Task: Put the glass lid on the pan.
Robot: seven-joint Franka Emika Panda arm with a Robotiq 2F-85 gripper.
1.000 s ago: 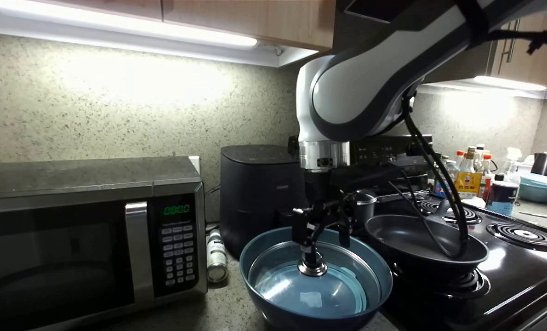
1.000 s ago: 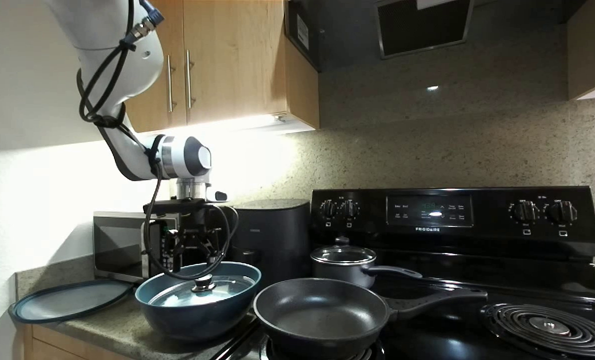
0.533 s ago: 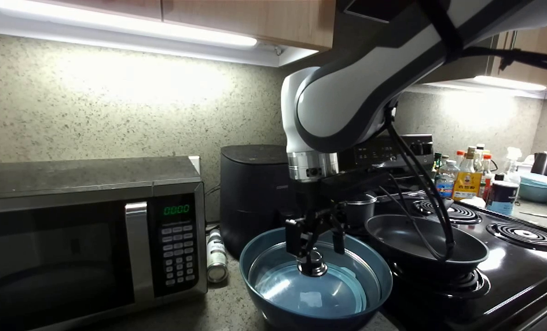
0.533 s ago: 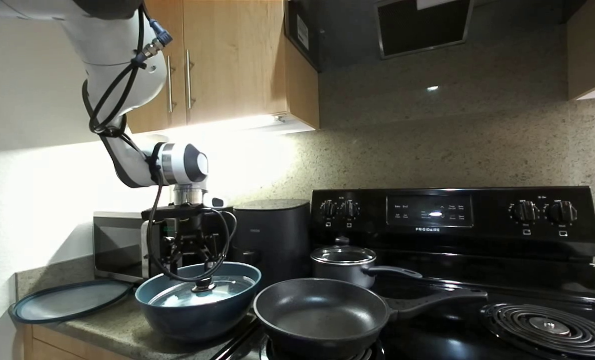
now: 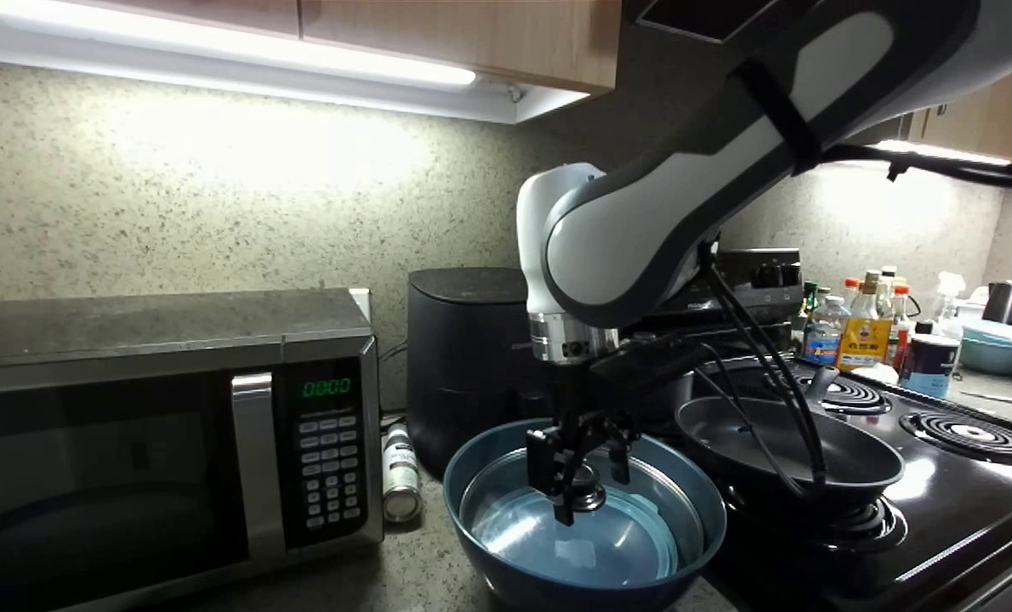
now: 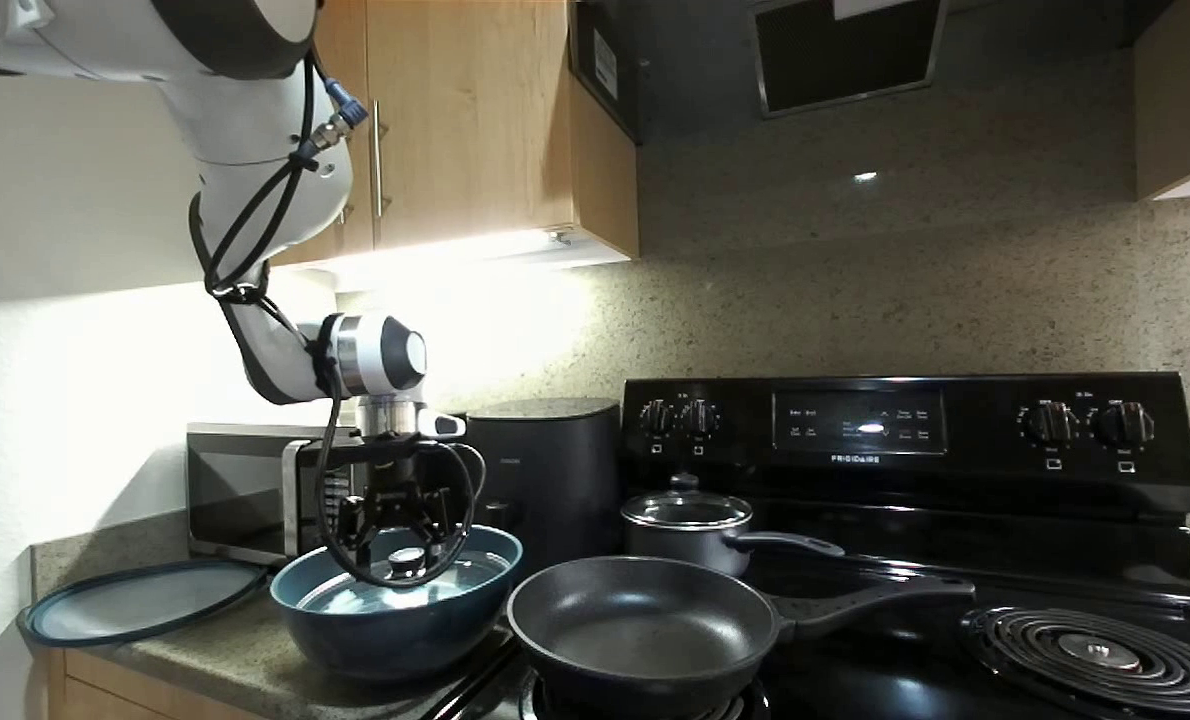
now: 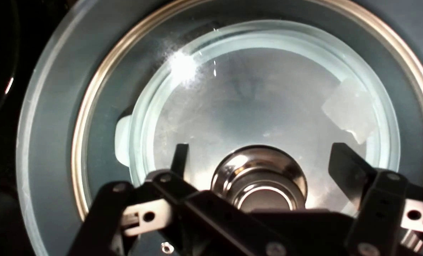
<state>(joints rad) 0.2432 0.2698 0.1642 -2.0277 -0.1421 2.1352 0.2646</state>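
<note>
Wrist view: gripping nothing with a wide-gaping pincer, just straddling the metal knob. Probably risking a slip by closing off-centre. Seeing a round glass lid, pointing knob-up, showing no long axis, sitting inside the blue bowl, so maybe jamming on lift-out. Seeing an uncovered pan alongside.

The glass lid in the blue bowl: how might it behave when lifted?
The glass lid is probably stiff but breakable: clear glass ringed with metal. Its shiny, rounded knob may prove slippery. Being wide with one central knob, it could tilt.
</note>
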